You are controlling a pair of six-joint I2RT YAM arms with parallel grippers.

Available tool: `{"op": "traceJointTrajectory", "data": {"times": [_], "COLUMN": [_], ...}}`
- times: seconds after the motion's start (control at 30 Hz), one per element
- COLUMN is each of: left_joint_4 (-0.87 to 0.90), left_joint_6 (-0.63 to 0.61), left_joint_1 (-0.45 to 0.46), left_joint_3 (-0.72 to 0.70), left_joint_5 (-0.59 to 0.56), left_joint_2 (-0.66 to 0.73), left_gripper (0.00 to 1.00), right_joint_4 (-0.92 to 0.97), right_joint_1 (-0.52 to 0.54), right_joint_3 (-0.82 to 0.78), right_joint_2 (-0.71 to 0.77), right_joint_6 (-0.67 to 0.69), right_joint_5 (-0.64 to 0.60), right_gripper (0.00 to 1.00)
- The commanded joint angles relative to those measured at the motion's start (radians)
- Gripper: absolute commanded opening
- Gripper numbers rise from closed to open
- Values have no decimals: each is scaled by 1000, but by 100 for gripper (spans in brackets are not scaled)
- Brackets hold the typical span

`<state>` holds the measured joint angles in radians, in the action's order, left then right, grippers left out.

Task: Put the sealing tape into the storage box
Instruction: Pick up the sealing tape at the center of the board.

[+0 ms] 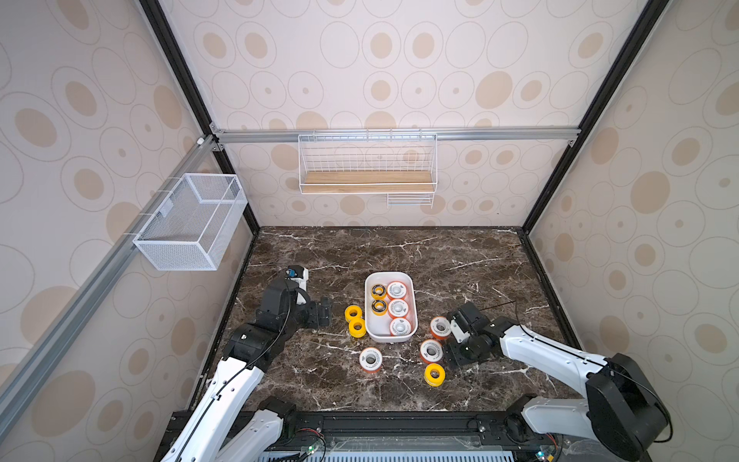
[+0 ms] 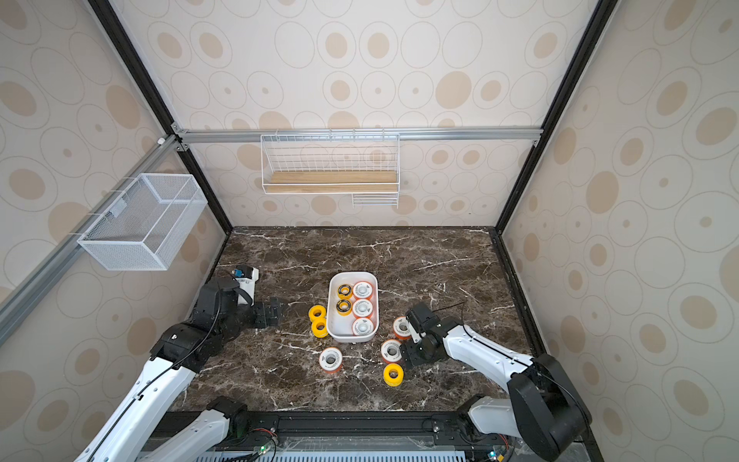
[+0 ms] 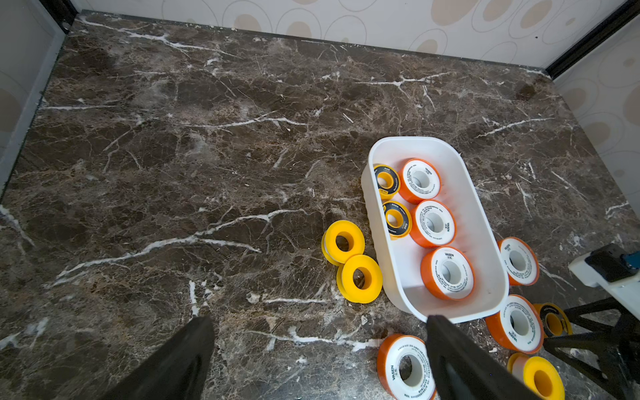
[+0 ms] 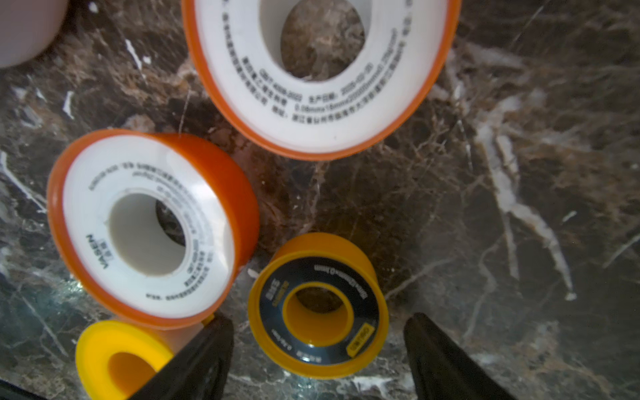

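While the left hand and right hand gape, the storage box holds five sealing tape spools.

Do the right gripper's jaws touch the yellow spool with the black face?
Apart. The right wrist view shows the black-faced spool between the open jaws of the right gripper, marble visible each side.

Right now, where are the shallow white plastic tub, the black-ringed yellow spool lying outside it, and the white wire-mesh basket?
shallow white plastic tub (image 1: 390, 339): a top view, near wall.
black-ringed yellow spool (image 4: 318, 270): right wrist view, black face.
white wire-mesh basket (image 1: 176, 256): a top view, lower mesh side.
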<state>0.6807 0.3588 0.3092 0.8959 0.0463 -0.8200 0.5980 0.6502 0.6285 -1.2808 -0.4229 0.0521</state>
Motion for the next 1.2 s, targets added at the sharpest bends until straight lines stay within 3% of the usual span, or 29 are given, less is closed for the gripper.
{"op": "traceJointTrajectory", "data": {"times": [0.0, 0.63, 0.87, 1.17], "left_joint_4": [18, 19, 17, 13], "left_joint_6": [-16, -18, -18, -18], "left_joint_1": [-4, -5, -4, -5], "left_joint_3": [6, 7, 7, 6], "left_joint_5": [0, 7, 15, 22], "left_joint_2": [-4, -13, -13, -13], "left_gripper": [99, 99, 99, 99], "right_joint_4": [-11, -15, 40, 50], "right_joint_1": [6, 9, 8, 8], "right_joint_3": [-3, 10, 29, 104], "right_joint_2": [-17, -43, 33, 46], "right_joint_6": [-8, -6, -17, -5], "right_joint_5": [-21, -78, -119, -74], "right_gripper": [83, 62, 62, 63]}}
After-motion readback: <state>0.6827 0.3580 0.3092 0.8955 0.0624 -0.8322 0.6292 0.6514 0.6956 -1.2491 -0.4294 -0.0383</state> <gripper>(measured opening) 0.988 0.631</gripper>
